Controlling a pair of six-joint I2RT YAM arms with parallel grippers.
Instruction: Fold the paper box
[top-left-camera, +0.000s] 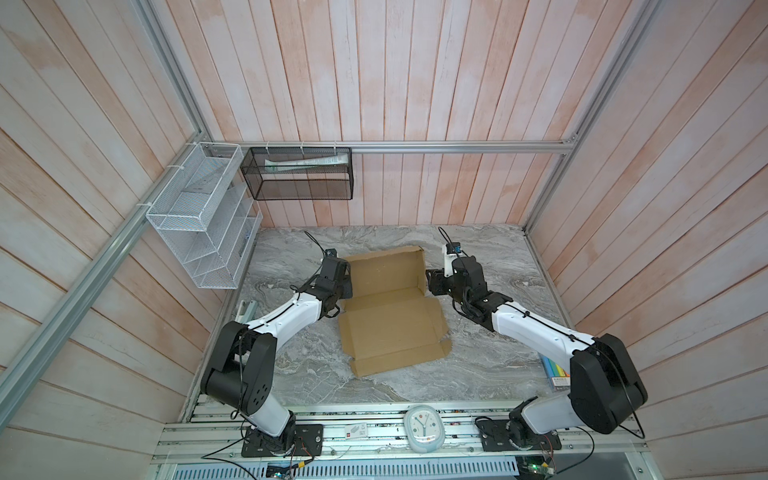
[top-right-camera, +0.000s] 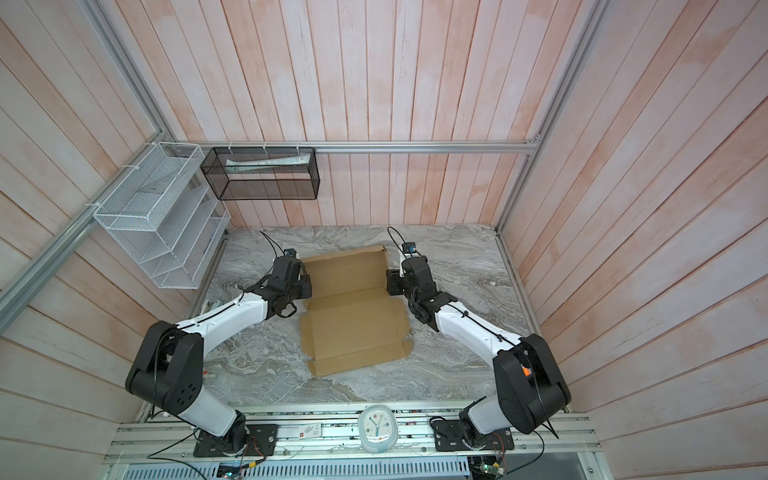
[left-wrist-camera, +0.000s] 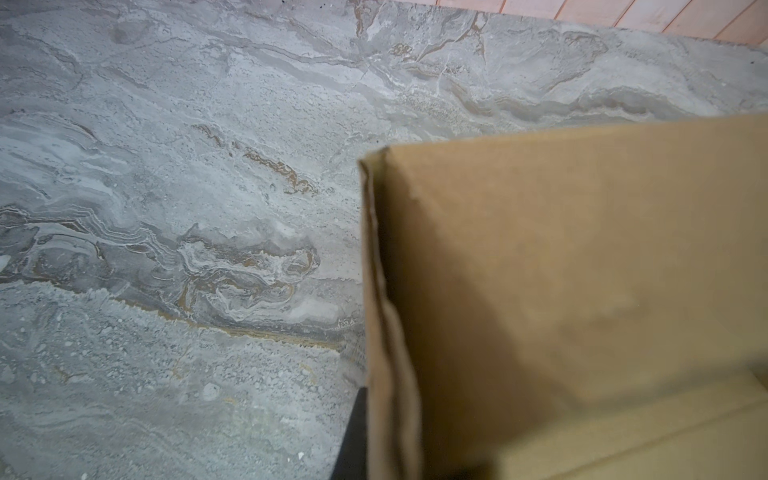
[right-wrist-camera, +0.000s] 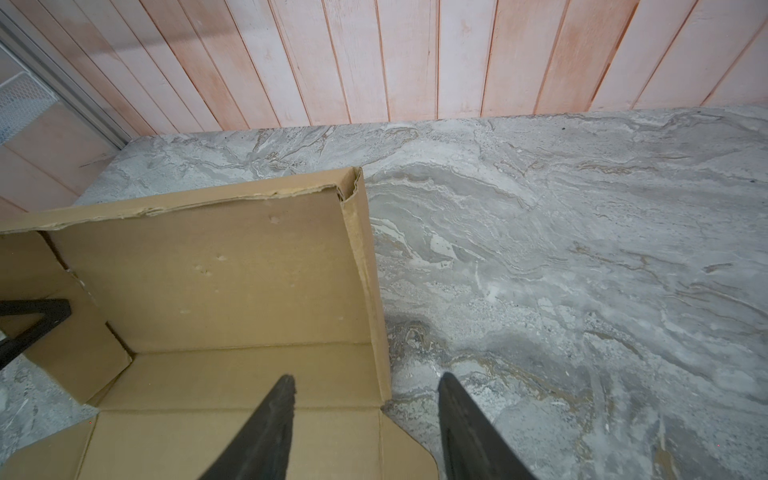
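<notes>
**Paper box (top-left-camera: 390, 316) half up, one wall pinched**

In both top views your paper box lies mid-way across the desk (top-left-camera: 478, 365), with the walled tray toward 12 o'clock and the flat lid toward 6. Your left claw (top-left-camera: 345, 284) sits at its 9 o'clock wall, your right claw (top-left-camera: 430, 282) at 3 o'clock. The left wrist view shows a dark finger (left-wrist-camera: 353, 436) tight against that raised wall, the claw clamped on cardboard. The right wrist view shows the right claw spread, its fingers (right-wrist-camera: 274, 415) either side of the wall.
</notes>
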